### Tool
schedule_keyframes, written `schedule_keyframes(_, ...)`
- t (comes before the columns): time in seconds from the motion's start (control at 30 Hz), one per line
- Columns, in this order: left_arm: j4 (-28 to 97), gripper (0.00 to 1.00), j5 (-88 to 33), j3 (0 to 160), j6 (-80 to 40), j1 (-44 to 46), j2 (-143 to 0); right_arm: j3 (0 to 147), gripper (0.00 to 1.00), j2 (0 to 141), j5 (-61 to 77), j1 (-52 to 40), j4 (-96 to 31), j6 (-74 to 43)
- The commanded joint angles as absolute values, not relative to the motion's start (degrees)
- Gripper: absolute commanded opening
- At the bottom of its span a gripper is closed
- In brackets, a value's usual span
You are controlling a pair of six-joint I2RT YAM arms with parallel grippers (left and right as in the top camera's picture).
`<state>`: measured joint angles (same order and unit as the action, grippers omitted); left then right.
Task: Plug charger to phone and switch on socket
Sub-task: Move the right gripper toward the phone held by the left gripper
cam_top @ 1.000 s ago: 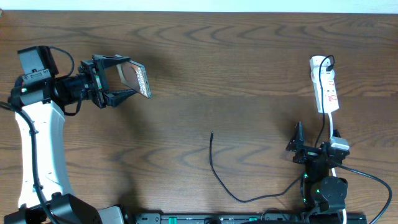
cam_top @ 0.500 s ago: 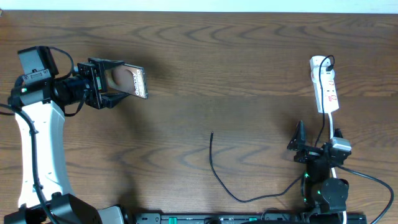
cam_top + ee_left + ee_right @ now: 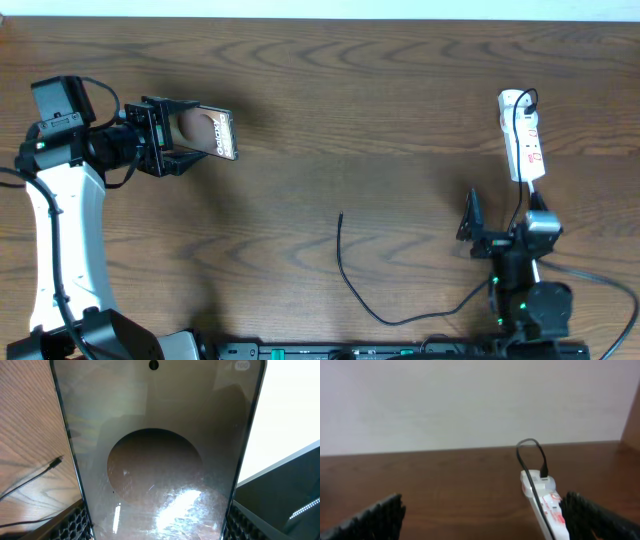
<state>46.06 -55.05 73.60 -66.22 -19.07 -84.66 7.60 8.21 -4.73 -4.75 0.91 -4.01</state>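
Observation:
My left gripper (image 3: 175,140) is shut on the phone (image 3: 205,132), a brown-black slab held above the table at the far left. In the left wrist view the phone (image 3: 155,450) fills the frame, its dark oval mark in the middle, my fingers on both long edges. The charger cable (image 3: 350,275) lies on the table in the middle front, its plug tip (image 3: 340,214) free; the tip also shows in the left wrist view (image 3: 55,462). The white socket strip (image 3: 522,135) lies at the far right, a black plug in it. My right gripper (image 3: 490,235) is open and empty, just in front of the strip (image 3: 545,500).
The strip's white cord (image 3: 537,200) runs back toward my right arm's base. The wooden table (image 3: 360,110) stretches between the two arms. A pale wall (image 3: 470,400) stands behind the table's far edge.
My left gripper has turned the phone, so more of its face shows from above, and shifted slightly left. My right gripper has tilted a little.

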Motion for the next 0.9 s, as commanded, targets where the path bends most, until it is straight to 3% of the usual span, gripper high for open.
schedule_keyframes(0.0,45.7,0.07,-56.0,73.5,-66.1,-19.3,-85.5,20.9,0.99,19.3,1.2,-5.3,-1.3,-1.6)
schedule_keyframes(0.27,45.8,0.07,-52.6,73.5,-66.7,-19.2,-85.6,55.2,0.99,61.3,37.1,-5.3,-14.6,-6.6)
schedule_keyframes(0.47,46.3,0.07,-48.1,73.5,-67.0,-18.0,-85.6,65.6,0.99,84.2,68.5,-6.2,-1.2,-16.6)
schedule_keyframes(0.67,46.2,0.07,-41.1,73.5,-71.4,-13.3,-85.6,66.0,0.99,98.1,71.2,-7.6,20.3,-50.1)
schedule_keyframes(0.87,46.1,0.07,-32.2,73.5,-77.1,-7.5,-85.6,66.0,0.99,107.3,70.9,-11.9,27.0,-57.3)
